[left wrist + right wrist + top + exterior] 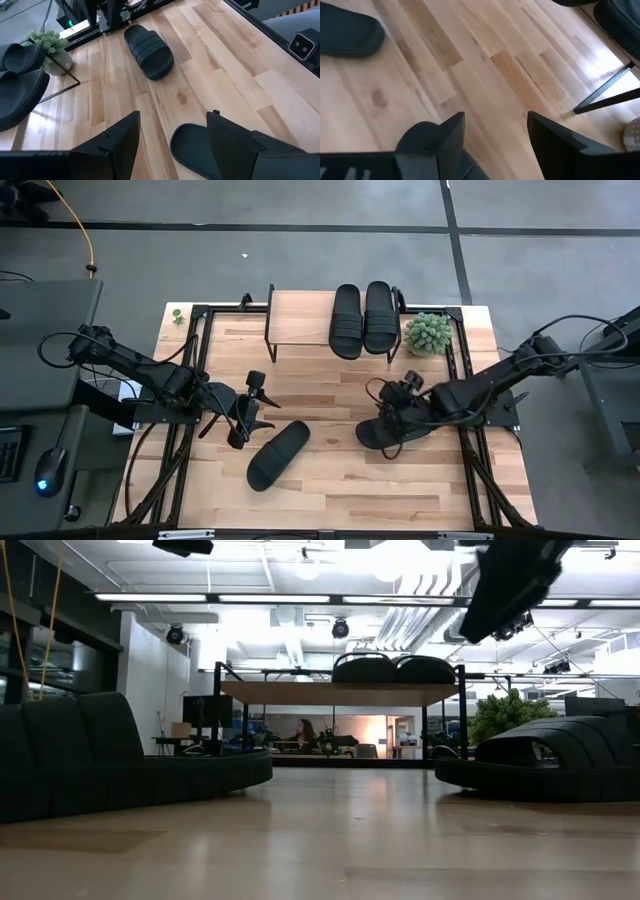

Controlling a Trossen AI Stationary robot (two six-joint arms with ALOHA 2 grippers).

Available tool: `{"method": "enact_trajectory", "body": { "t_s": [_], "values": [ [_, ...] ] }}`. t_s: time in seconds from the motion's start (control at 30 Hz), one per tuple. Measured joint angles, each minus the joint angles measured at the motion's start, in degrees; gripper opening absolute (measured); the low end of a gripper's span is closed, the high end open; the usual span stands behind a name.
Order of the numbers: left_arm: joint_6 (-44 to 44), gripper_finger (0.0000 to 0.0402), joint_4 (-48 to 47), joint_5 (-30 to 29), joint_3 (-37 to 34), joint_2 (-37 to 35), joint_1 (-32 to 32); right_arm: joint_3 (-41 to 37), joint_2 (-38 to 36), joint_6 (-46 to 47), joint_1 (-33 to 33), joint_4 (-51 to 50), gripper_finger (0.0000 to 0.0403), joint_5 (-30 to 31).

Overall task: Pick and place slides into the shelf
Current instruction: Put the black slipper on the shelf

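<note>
While both arms reach in over the butcher-block table [330, 490], we see 4 black slides in play. Starting at the left, the left gripper [246, 412] hovers over the table's left-centre, its 2 fingers [117, 145] spread apart and holding nothing; in the left wrist view bare wood shows between them. Just beside it, toward the front edge, 1 loose slide [277, 455] lies flat and angled on the tabletop, its heel end showing just under one finger in that wrist view, though we cannot tell whether they touch.

Moving toward the middle, the shelf [300, 320] stands at the back of the table, with a light wood top on thin black legs. A pair of slides [363, 318] sits side by side on the right part of its top, touching each other; the low view shows them as 2 rounded humps above the board. Just right of the shelf stands a small potted green plant [429, 333].

Further right, the right gripper [400, 408] hangs over the 4th slide [379, 434], which lies on the table right of centre. Its jaws are parted too, and in the right wrist view they have bare wood and part of that slide between them, gripping nothing.
</note>
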Motion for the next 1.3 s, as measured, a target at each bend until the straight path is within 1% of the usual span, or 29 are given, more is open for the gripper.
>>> {"method": "enact_trajectory", "body": {
  "t_s": [0.13, 0.3, 0.47, 0.6, 0.7, 0.8, 0.93, 1.07, 1.2, 1.3],
  "values": [
    [0.1, 0.0211, 0.0, 0.0, 0.0, 0.0, 0.0, 0.0, -0.3, 6.1, 4.4, -3.2, 0.0206, 2.4],
    [0.5, 0.0211, 0.1, 0.0, 0.0, 0.0, 0.0, 0.0, -1.0, 15.5, 9.3, -8.6, 0.0206, 7.1],
    [0.9, 0.0211, 0.1, 0.0, 0.0, 0.0, 0.0, -0.4, -1.1, 22.1, 14.1, -9.2, 0.0206, 10.5],
    [1.5, 0.0211, 0.1, 0.0, 0.0, 0.0, 0.0, -5.2, -2.3, 27.4, 17.6, -7.3, 0.0206, 10.0],
    [1.6, 0.0211, 0.1, 0.0, 0.0, 0.0, 0.0, -11.1, -5.7, 34.0, 19.5, -5.0, 0.0206, 10.1],
    [1.6, 0.0211, 0.2, 0.0, 0.0, 0.0, 0.0, -18.7, -10.0, 38.1, 21.7, 2.4, 0.0206, 11.3],
    [1.6, 0.0211, 0.2, 0.0, 0.0, 0.0, 0.0, -29.9, -15.6, 38.6, 23.6, 19.3, 0.0206, 11.6],
    [1.6, 0.0211, 0.3, 0.0, 0.0, 0.0, 0.0, -39.3, -18.3, 38.6, 24.4, 34.4, 0.0206, 11.6],
    [1.6, 0.0211, 0.6, 0.0, 0.0, 0.0, 0.0, -44.2, -18.7, 38.5, 24.2, 44.6, 0.0206, 10.6],
    [1.6, 0.0211, 0.6, 0.0, 0.0, 0.0, 0.0, -45.5, -18.5, 38.5, 24.2, 47.2, 0.0206, 10.6]
  ]
}}
